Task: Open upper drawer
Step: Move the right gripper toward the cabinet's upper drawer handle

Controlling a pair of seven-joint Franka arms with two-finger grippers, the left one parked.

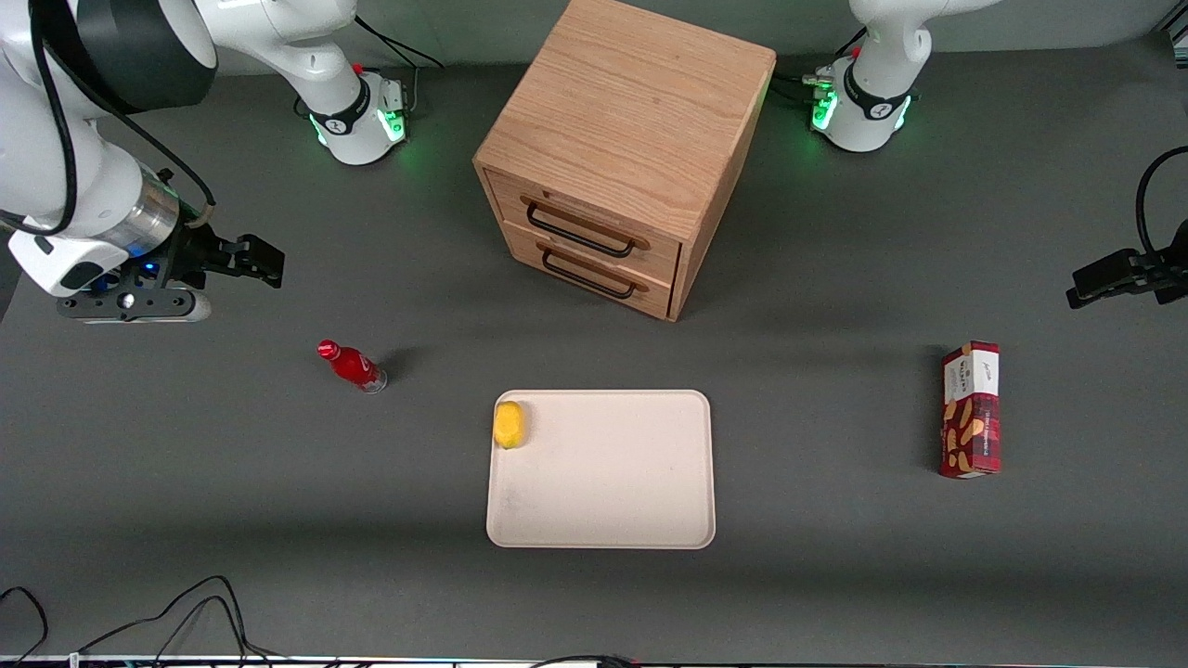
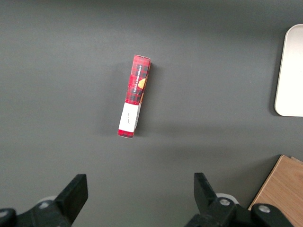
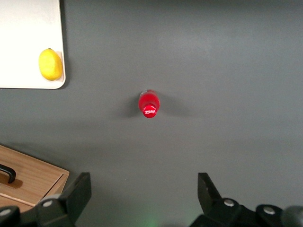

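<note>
At the working arm's end of the dark grey bench (image 1: 186,520), the black two-finger gripper (image 1: 243,259) hangs above the surface with its jaws released and holding nothing, well apart from everything else; nearer the front camera than the gripper stands a small red bottle with a red cap (image 1: 353,366), upright on the bench; next comes a cream rectangular tray (image 1: 603,501) lying flat, with a yellow lemon (image 1: 509,424) resting in the tray corner closest to the bottle; farther from the front camera than the tray sits a boxy light oak cabinet (image 1: 631,102), turned at a slight angle; its upper drawer (image 1: 594,221) is closed flush with the cabinet face and carries a wide thin black wire handle (image 1: 581,236); just beneath it the lower drawer (image 1: 603,270) is also closed, with a matching handle; toward the parked arm's end of the bench, a long red tartan biscuit box (image 1: 971,408) lies on the surface, well apart from the tray.
</note>
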